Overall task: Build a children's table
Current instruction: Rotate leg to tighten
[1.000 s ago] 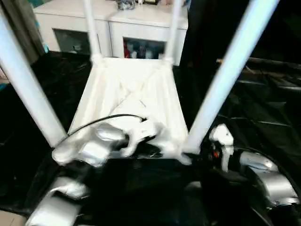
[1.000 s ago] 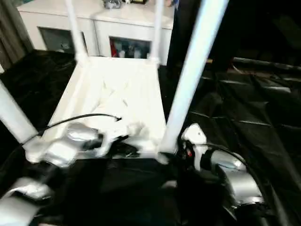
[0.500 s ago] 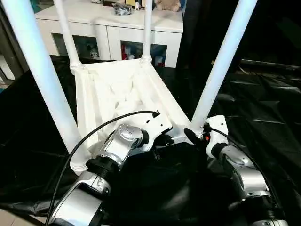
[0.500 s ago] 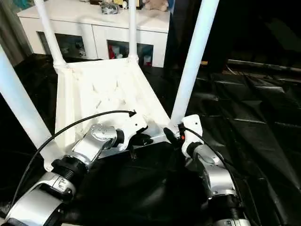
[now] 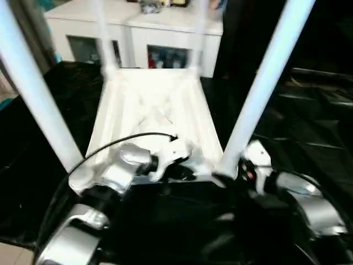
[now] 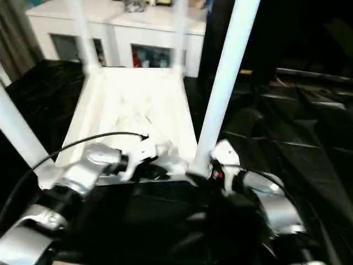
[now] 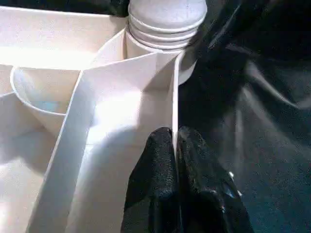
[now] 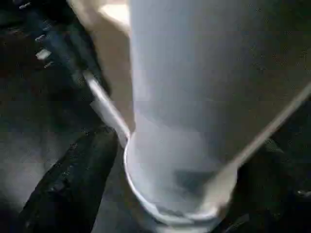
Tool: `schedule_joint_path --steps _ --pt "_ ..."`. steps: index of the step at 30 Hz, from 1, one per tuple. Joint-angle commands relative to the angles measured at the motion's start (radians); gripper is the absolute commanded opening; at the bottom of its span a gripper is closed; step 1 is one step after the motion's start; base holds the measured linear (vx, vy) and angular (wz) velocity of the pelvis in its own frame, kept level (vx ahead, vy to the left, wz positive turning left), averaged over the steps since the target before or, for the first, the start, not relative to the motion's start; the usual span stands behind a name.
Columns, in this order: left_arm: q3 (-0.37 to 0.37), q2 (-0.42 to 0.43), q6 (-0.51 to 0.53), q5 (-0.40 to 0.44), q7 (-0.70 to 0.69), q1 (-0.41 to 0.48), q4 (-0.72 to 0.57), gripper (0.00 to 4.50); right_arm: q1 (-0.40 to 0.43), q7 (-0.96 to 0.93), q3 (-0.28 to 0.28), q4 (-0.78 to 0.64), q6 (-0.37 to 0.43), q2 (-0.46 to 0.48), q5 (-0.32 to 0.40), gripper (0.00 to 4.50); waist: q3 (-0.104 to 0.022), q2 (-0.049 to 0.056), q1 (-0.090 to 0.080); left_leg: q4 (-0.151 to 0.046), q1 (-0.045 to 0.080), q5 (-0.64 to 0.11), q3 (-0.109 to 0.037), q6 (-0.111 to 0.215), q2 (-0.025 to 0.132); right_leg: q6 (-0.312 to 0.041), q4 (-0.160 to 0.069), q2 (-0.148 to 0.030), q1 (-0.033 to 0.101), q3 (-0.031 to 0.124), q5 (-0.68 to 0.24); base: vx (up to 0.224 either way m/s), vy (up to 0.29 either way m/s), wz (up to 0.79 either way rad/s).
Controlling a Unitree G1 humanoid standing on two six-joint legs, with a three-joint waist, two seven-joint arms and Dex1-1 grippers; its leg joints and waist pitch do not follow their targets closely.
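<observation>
The children's table (image 5: 154,110) lies upside down on the black drape, ribbed underside up, all white. Its legs stand upward: the near left leg (image 5: 33,94), the near right leg (image 5: 265,83) and two far legs (image 5: 102,33). My left gripper (image 7: 175,141) is shut on the thin near rim wall of the top, next to a corner socket; the eye views show it at the near edge (image 5: 185,174). My right gripper (image 5: 231,176) sits at the foot of the near right leg. Its fingers (image 8: 73,189) stand open on either side of that leg's base (image 8: 184,121).
A white cabinet (image 5: 160,22) with glass doors stands behind the table. Black crinkled drape (image 5: 309,127) covers the surface all around. A black cable (image 5: 127,139) arcs over my left forearm.
The head view has swung, so the whole picture shifted. Both grippers stay at the same spots on the table: left on the near rim, right at the near right leg's foot.
</observation>
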Motion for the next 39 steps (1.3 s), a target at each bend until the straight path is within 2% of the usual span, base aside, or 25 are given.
schedule_joint_path --steps 1,4,5,9,12,18,24,31,33,35,36,37,38,39 --pt "-0.003 0.006 0.021 -0.059 -0.053 0.039 0.001 0.0 0.006 0.049 0.012 -0.028 0.008 -0.016 0.017 3.76 -0.036 -0.024 0.003 -0.055 0.005 -0.19 -0.012 0.102 0.039 -0.219 -0.053 -0.038 0.035 0.016 -0.135 0.0 0.0 0.0" --pt "0.0 0.014 0.031 -0.066 -0.063 0.048 -0.014 0.0 0.006 0.062 0.018 -0.028 0.006 -0.021 0.024 3.76 -0.035 -0.023 0.002 -0.053 0.007 -0.189 -0.01 0.105 0.038 -0.233 -0.054 -0.038 0.033 0.016 -0.132 0.0 0.0 0.0" --pt "0.003 0.017 0.033 -0.072 -0.066 0.053 -0.02 0.0 0.003 0.07 0.02 -0.024 0.001 -0.023 0.029 3.76 -0.034 -0.027 0.002 -0.053 0.008 -0.199 -0.009 0.102 0.037 -0.232 -0.056 -0.038 0.033 0.016 -0.153 0.0 0.0 0.0" --pt "0.008 0.018 0.028 -0.072 -0.067 0.054 -0.018 0.0 -0.008 0.079 0.01 -0.012 0.001 -0.007 0.041 3.76 -0.032 -0.025 0.001 -0.057 0.01 -0.231 -0.011 0.081 0.038 -0.216 -0.061 -0.04 0.032 0.018 -0.211 0.0 0.0 0.0" --pt "0.006 0.019 0.039 -0.074 -0.066 0.057 -0.031 0.0 -0.009 0.091 0.016 -0.009 0.01 -0.008 0.049 3.76 -0.034 -0.026 0.001 -0.055 0.01 -0.218 -0.01 0.079 0.038 -0.217 -0.058 -0.039 0.033 0.018 -0.192 0.0 0.0 0.0" --pt "0.005 0.016 0.045 -0.071 -0.062 0.058 -0.033 0.0 -0.007 0.097 0.024 -0.004 0.032 -0.007 0.055 3.27 -0.036 -0.028 0.002 -0.049 0.009 -0.169 -0.009 0.099 0.035 -0.235 -0.05 -0.038 0.037 0.017 -0.125 0.0 0.0 0.0" --pt "0.004 0.009 0.061 -0.078 -0.061 0.069 -0.053 0.0 -0.015 0.082 0.031 0.016 0.031 -0.003 0.041 2.79 -0.036 -0.029 0.002 -0.049 0.01 -0.176 -0.009 0.096 0.036 -0.237 -0.05 -0.039 0.038 0.016 -0.142 0.0 0.0 0.0" --pt "-0.001 0.006 0.072 -0.079 -0.064 0.078 -0.071 0.0 -0.009 0.046 0.027 0.019 0.053 0.016 0.037 2.73 -0.038 -0.028 -0.002 -0.047 0.01 -0.16 -0.009 0.101 0.034 -0.243 -0.047 -0.037 0.04 0.015 -0.119 0.0 0.0 0.0" --pt "-0.002 -0.029 0.077 -0.058 0.004 0.07 -0.061 0.0 -0.017 -0.072 0.002 0.059 0.066 0.067 0.015 2.72 -0.035 -0.027 -0.005 -0.05 0.009 -0.177 -0.01 0.093 0.034 -0.239 -0.052 -0.037 0.038 0.015 -0.147 0.0 0.0 0.0" --pt "0.002 -0.094 0.08 -0.028 0.123 0.05 -0.019 0.0 -0.027 -0.207 -0.021 0.104 0.082 0.131 -0.008 2.72 -0.028 -0.026 -0.016 -0.057 0.011 -0.236 -0.01 0.055 0.034 -0.219 -0.064 -0.036 0.029 0.015 -0.25 0.0 0.0 0.0" --pt "0.003 -0.112 0.081 -0.021 0.153 0.044 -0.008 0.0 -0.028 -0.236 -0.025 0.112 0.088 0.148 -0.012 2.72 -0.029 -0.028 -0.018 -0.058 0.012 -0.274 -0.014 0.03 0.031 -0.199 -0.069 -0.039 0.03 0.014 -0.321 0.0 0.0 0.0" --pt "0.004 -0.127 0.082 -0.015 0.179 0.039 0.002 0.0 -0.029 -0.257 -0.026 0.114 0.091 0.163 -0.014 2.72 -0.03 -0.029 -0.018 -0.06 0.012 -0.284 -0.017 0.023 0.032 -0.187 -0.07 -0.04 0.033 0.013 -0.345 0.0 0.0 0.0" --pt "0.009 -0.176 0.089 0.005 0.27 0.017 0.037 0.0 -0.031 -0.335 -0.032 0.122 0.107 0.213 -0.024 2.72 -0.028 -0.03 -0.021 -0.062 0.012 -0.303 -0.017 0.016 0.032 -0.167 -0.075 -0.037 0.029 0.014 -0.371 0.0 0.0 0.0" --pt "0.014 -0.197 0.093 0.012 0.31 0.007 0.054 0.0 -0.033 -0.369 -0.034 0.125 0.115 0.234 -0.029 2.72 -0.027 -0.029 -0.018 -0.06 0.022 -0.329 -0.015 0.014 0.031 -0.155 -0.083 -0.038 0.019 0.016 -0.403 0.0 0.0 0.0"
